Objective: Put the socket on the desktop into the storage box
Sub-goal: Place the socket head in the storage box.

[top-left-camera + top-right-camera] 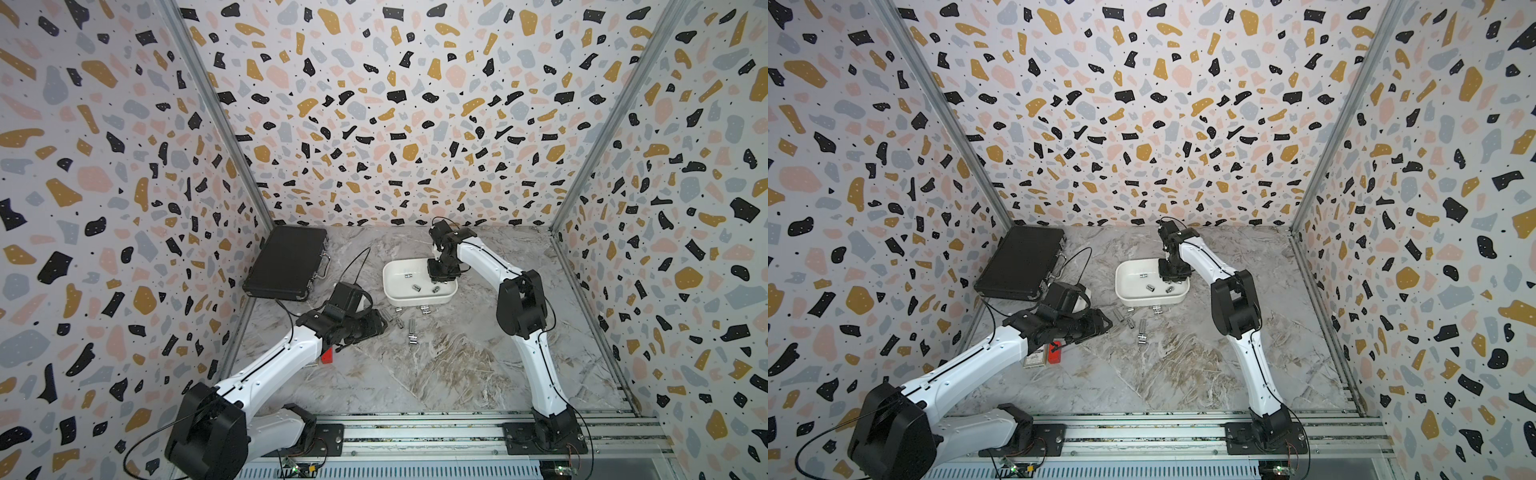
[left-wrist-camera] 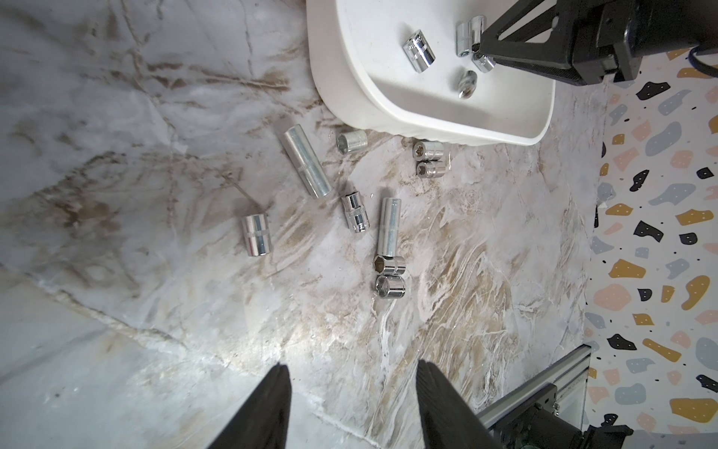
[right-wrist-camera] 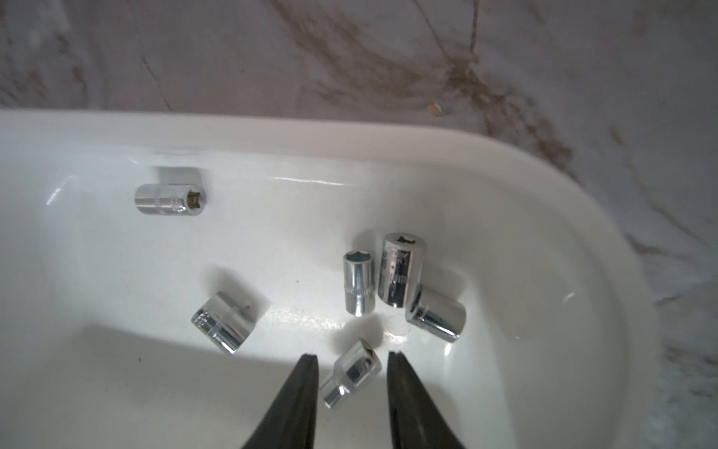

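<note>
Right gripper (image 3: 349,355) is down over the storage box (image 3: 272,128), fingers parted. A small socket (image 3: 351,375) sits loose between them, clear of both pads, and five other sockets (image 3: 402,270) rest beyond the fingertips. Left gripper (image 2: 351,365) hangs open and empty over the desktop (image 2: 485,311), with nine sockets (image 2: 354,213) scattered ahead of its fingers. Risks, as judged: a sideways withdrawal could clip the loose piece and flick it over the low wall. The desktop pieces are smooth and round, some touching in pairs, so a pinch may roll one away or drag its neighbour.
</note>
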`<state>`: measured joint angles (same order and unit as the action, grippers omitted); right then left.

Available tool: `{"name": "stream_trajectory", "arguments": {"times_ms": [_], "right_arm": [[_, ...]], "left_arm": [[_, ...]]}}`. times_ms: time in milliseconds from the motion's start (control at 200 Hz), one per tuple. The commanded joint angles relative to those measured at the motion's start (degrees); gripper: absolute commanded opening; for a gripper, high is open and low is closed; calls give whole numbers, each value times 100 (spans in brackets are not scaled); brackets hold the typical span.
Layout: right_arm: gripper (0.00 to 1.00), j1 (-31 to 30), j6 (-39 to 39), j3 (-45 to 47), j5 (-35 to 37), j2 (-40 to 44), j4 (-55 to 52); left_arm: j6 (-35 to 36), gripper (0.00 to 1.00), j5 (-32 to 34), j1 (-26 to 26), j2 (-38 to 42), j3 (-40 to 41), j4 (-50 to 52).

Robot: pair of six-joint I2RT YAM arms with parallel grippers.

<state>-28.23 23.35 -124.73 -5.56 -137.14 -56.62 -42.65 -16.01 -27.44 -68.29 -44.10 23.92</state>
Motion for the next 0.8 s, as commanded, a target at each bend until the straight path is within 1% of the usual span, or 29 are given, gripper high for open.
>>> {"name": "stream_trajectory", "arguments": {"times_ms": [0,275,501,796], "right_arm": [[36,26,12,-153,55,289,-183],[36,7,-11,287,29,822,-71],[36,-15,-36,1136,-84,1530,343],[42,-92,-63,2371,-430,2561,964]], "left_arm": [[88,56,50,28,-18,-3,-134],[143,56,107,70,-28,-77,-23],[213,56,111,111,-199,-198,136],[432,57,262,146,-410,-512,478]]}}
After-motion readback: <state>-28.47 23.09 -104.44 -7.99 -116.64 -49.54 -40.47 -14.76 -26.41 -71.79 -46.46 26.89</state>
